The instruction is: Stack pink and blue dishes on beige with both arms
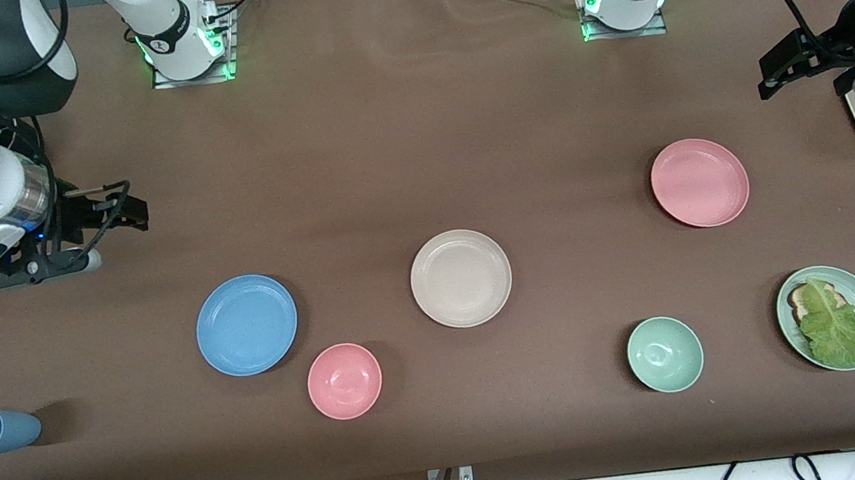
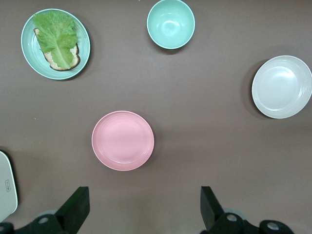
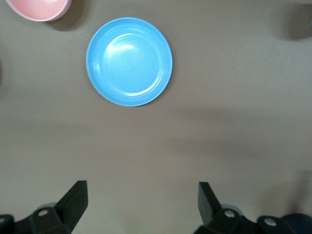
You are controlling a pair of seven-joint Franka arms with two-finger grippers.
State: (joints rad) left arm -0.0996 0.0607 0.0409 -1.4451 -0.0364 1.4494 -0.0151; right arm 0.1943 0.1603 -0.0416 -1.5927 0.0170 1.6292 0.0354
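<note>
Both our grippers hang wide open: left gripper (image 2: 141,209) nearest the pink plate (image 1: 699,182), right gripper (image 3: 141,207) nearest the blue plate (image 1: 246,325), beige plate (image 1: 461,278) between.

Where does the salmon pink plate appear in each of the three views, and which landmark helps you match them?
Front view: pink plate lies toward the left arm's end, farther from the camera than the green bowl.
Left wrist view: pink plate sits near the centre.
Right wrist view: not in it.
Shared landmark: the beige plate.
</note>
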